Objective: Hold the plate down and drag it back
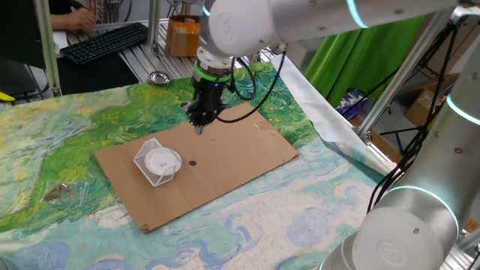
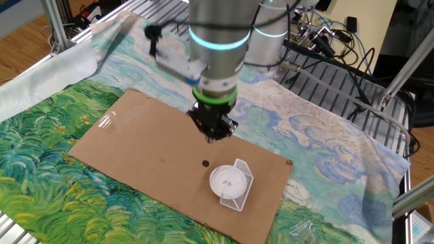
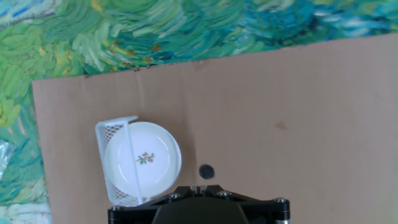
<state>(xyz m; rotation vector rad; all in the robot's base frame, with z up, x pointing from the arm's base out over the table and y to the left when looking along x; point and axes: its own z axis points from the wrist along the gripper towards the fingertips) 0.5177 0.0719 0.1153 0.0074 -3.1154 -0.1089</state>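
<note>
Hand view: plate [image 3: 143, 162] on the cardboard sheet [image 3: 280, 93], half over the wire basket [image 3: 115, 134], beside a dark spot [image 3: 206, 172]. Gripper [image 1: 201, 124] above the cardboard, fingers together, empty, apart from plate. Pressing and dragging both outstanding.

place: robotics lab | evidence: aluminium frame bench [image 2: 339, 74] with loose cables [image 2: 332, 41] | green backdrop cloth [image 1: 360, 52] | keyboard [image 1: 105, 41] with a person's hand [image 1: 75, 16] near it | cardboard boxes [image 1: 431, 101], probably storage | painted-pattern cloth [image 1: 45, 150] and cardboard sheet [image 1: 225, 150] on table
</note>
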